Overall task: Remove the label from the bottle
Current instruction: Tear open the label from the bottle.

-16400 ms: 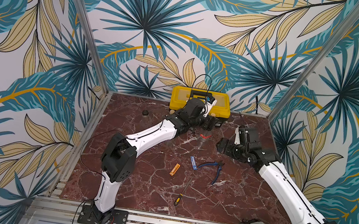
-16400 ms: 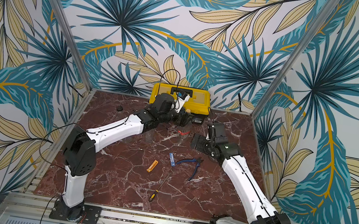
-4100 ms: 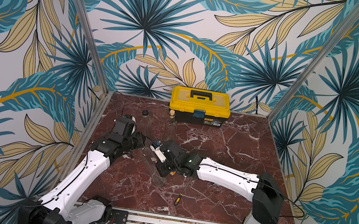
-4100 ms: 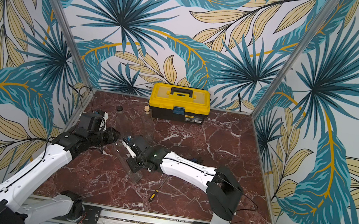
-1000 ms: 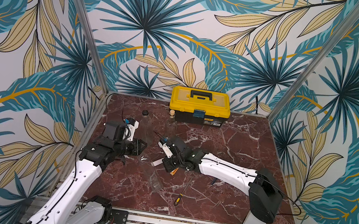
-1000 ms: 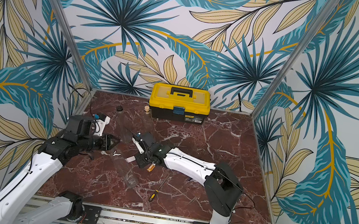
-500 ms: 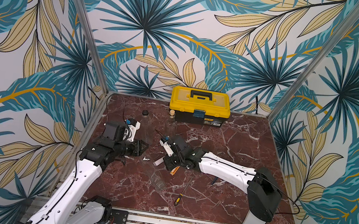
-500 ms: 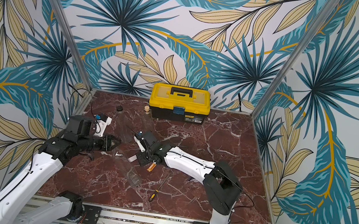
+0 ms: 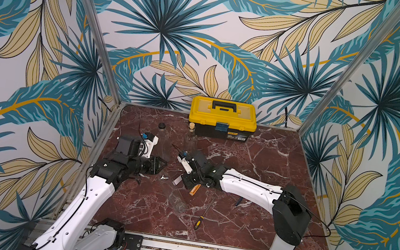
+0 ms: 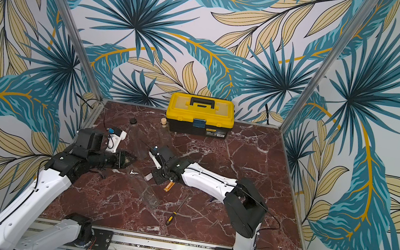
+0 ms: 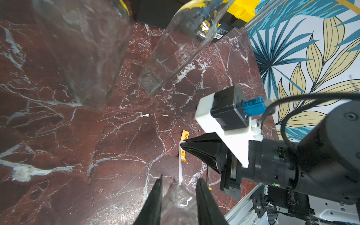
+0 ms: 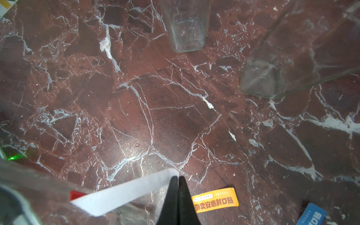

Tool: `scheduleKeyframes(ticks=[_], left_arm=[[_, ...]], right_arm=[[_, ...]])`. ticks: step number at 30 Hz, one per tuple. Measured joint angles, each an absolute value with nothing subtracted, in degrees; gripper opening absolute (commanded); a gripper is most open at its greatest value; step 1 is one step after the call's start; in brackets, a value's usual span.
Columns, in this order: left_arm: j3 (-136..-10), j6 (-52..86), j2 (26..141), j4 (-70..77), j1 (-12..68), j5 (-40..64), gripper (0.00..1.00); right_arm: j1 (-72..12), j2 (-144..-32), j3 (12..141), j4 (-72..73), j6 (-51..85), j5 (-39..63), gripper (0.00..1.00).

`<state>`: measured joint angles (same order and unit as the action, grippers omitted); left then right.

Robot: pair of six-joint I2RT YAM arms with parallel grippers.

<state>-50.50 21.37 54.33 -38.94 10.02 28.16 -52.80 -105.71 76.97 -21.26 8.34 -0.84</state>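
Note:
A clear glass bottle (image 11: 179, 202) sits between the fingers of my left gripper (image 11: 180, 178), which is shut on it. In both top views its faint body (image 9: 175, 199) (image 10: 147, 193) slants toward the table's front from the left gripper (image 9: 161, 164) (image 10: 132, 159). My right gripper (image 12: 178, 177) (image 9: 184, 181) (image 10: 156, 174) is shut on the free end of a white label strip (image 12: 124, 192) (image 11: 180, 167) (image 9: 177, 180). The strip's other end still sticks to the bottle, which is blurred in the right wrist view.
Two more clear bottles (image 9: 163, 141) (image 9: 192, 140) stand just behind the grippers. A yellow toolbox (image 9: 223, 115) sits at the back wall. An orange sticker (image 12: 215, 199) (image 9: 195, 189) lies under the right gripper, and a screwdriver (image 9: 202, 217) lies nearer the front.
Over the last second the right gripper has stayed almost still with the white strip in it. The left arm and the bottle have barely moved.

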Motion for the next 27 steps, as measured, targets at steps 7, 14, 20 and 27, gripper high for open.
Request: scheduleKeyframes(ticks=[7,14,20,27], left_arm=[[-50.5,21.2,54.3,-38.8,10.0,28.4,0.00],[-50.5,21.2,54.3,-38.8,10.0,28.6,0.00],[-50.5,21.1,54.3,-38.9,10.0,28.8,0.00],[-50.5,21.0,54.3,-38.9,10.0,29.0,0.00]], right_arm=[[-52.8,-106.5,77.2,-21.0,8.3,-1.0,0.00],[-52.7,-107.6,77.6,-20.8,8.3,-1.1,0.00],[-52.0,-108.0,77.6,-20.8,8.3,-2.4,0.00],[-51.7,-108.1,77.6,-20.8,8.3,-3.0,0.00]])
